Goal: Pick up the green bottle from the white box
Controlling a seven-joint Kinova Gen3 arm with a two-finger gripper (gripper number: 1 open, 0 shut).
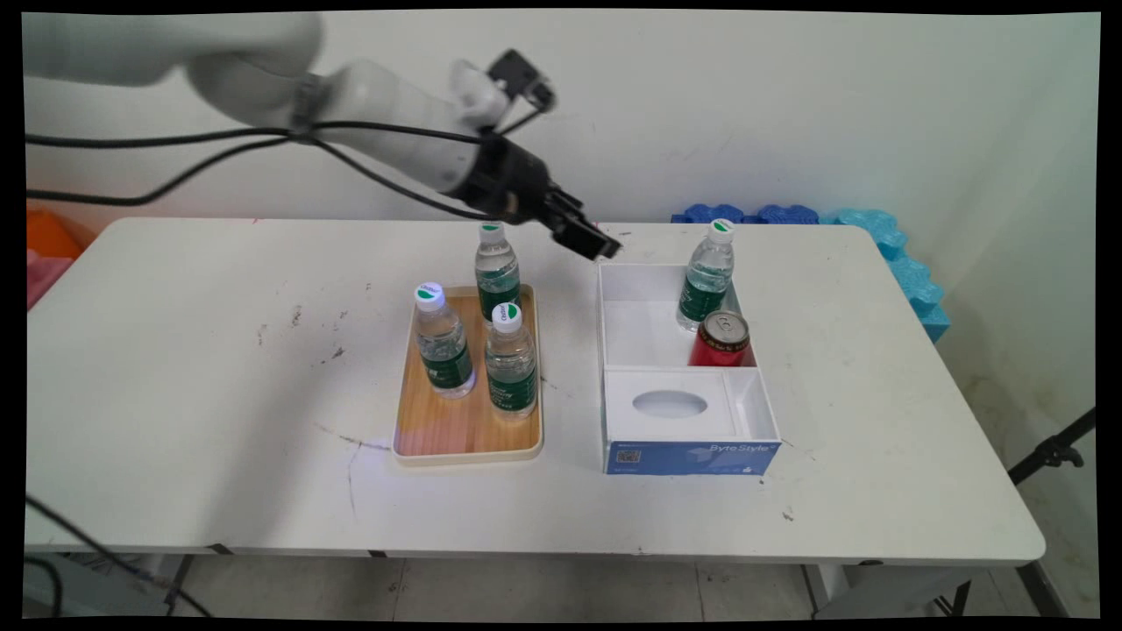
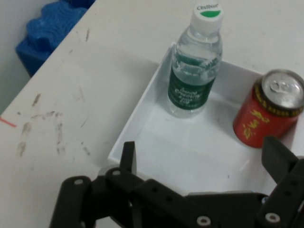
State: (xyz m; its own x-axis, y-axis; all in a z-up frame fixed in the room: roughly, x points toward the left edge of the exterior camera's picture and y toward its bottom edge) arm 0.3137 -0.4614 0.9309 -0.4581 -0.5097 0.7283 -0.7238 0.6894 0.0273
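Black and empty, your gripper hangs above the back left corner of the white box, fingers spread apart. Nearest to it, inside the box's rear compartment, stands a clear water bottle with a green label and white cap, upright, and just beside it a red can. You have three more bottles on the wooden tray left of the box.
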